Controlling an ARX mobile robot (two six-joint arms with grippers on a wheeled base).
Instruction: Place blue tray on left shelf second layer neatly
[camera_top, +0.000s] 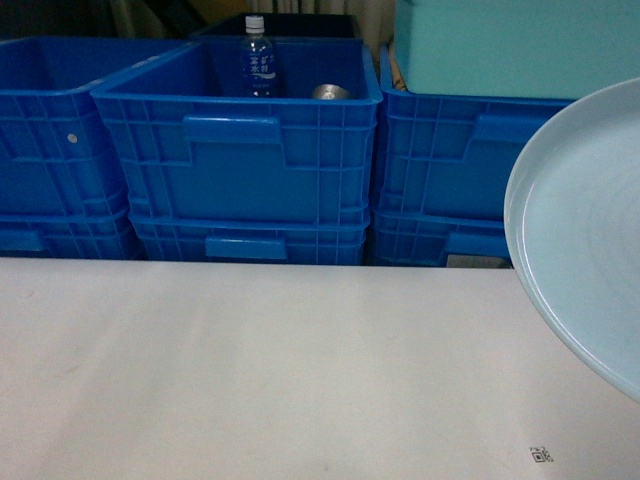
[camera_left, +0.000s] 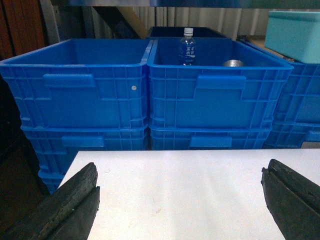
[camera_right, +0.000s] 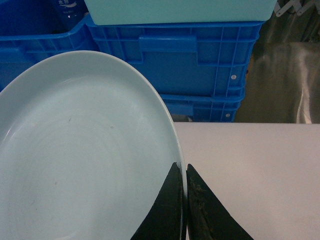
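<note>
One blue tray (camera_right: 75, 165) pinched by my right gripper (camera_right: 183, 200); left gripper (camera_left: 180, 195) released. Next I carry it leftwards; shelf unseen.

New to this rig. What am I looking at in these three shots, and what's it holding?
It is a wheeled robot with two arms, each ending in a gripper. One picture comes from a camera on the robot's head looking forward; the other two come from cameras on each wrist.

In front is a white table, and behind it stacked dark-blue crates. One crate holds a water bottle and a metal can. A teal box sits on the crates at right.

The right gripper has its jaws closed on the rim of the pale blue tray, held above the table. The left gripper is open and empty. No steel shelf is clearly in view.
</note>
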